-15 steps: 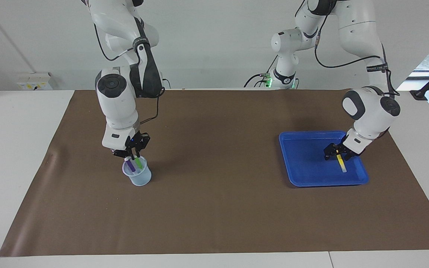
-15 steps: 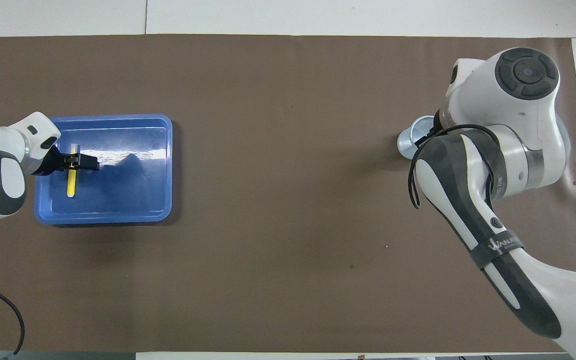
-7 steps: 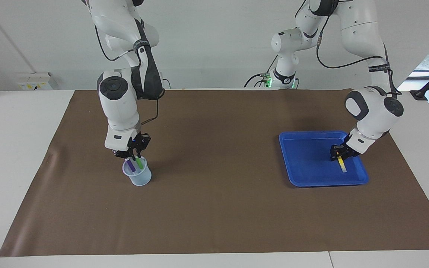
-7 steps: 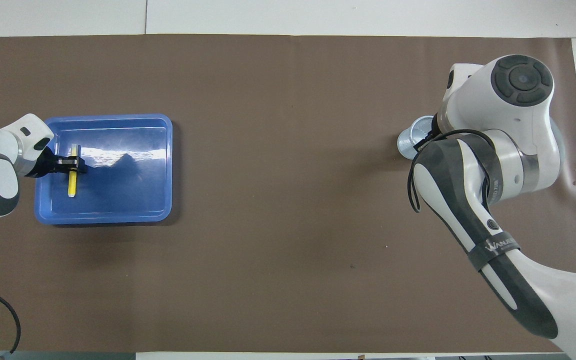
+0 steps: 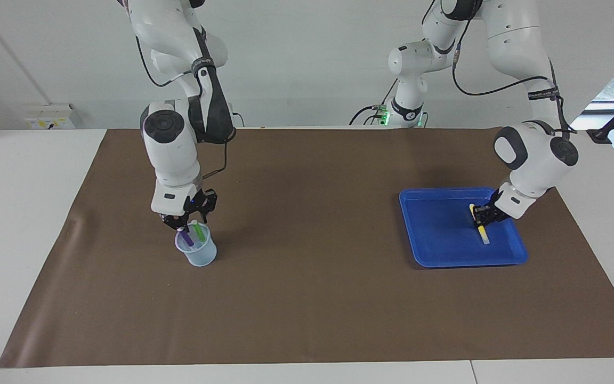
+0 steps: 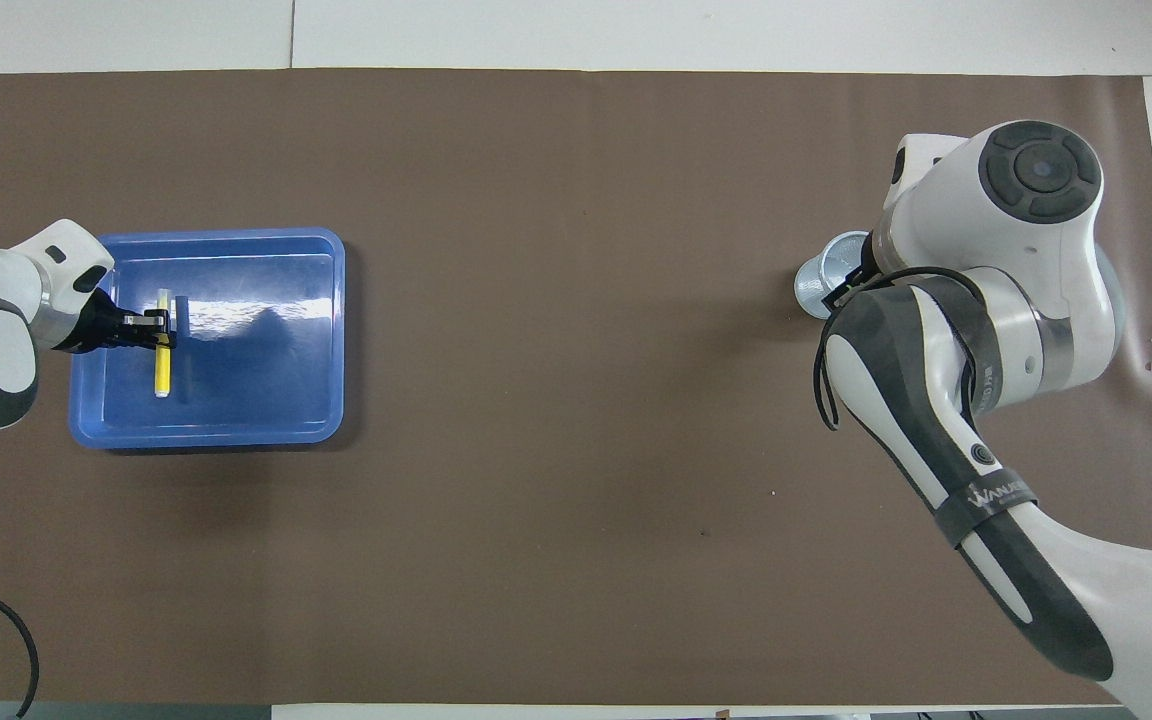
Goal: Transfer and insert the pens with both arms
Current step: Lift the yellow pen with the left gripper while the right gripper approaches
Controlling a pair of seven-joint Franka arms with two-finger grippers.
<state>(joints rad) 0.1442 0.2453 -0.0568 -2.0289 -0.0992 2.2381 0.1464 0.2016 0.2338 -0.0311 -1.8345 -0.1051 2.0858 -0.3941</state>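
Left hand [image 5: 482,216], lower part of the facing frame at the left arm's end: clamped across the yellow pen [image 5: 481,226] over the blue tray [image 5: 435,257]. Grips near the pen's middle, with the pale tip hanging lower in that frame. Seems to hold it just clear of the tray floor, judging by the dark streak beside the pen in the overhead frame.

Long axis: runs up and down the overhead frame, so pointing away from the robots, a little tilted, and square to the closing line of the hand.

Right hand [image 5: 190,217], at mid-height of the facing frame toward the right arm's end: fingers apart, empty, just above the cup [image 5: 196,252]. Purple pen [image 5: 186,238] and green pen [image 5: 199,232] stand in the cup, leaning, tops poking out under the hand.

Key relation: cup and tray well apart, at the two ends of the desk [image 5: 307,298], bare brown mat between. Clearly the left hand's job to carry the pen toward mid-frame; likely needs the free pale end turned toward the right hand for a clean takeover, then a near-upright drop into the cup beside the other two.
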